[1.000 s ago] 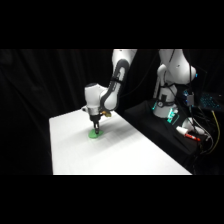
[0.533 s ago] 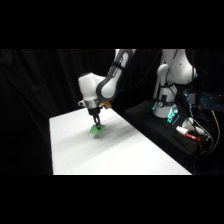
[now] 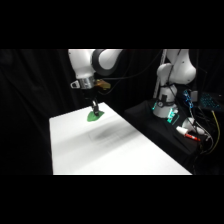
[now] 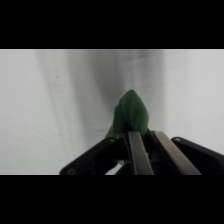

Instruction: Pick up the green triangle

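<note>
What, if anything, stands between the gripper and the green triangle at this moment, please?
Nothing visible does. The gripper is shut on the green triangle, which sits between its fingers in the wrist view, over the white table.

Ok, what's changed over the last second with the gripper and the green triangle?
The gripper has risen from the table and moved toward its far edge, carrying the green triangle clamped between its fingers. A second ago the triangle was still down on the table under the gripper; now it hangs above it. The table and the arm's base have not changed.
</note>
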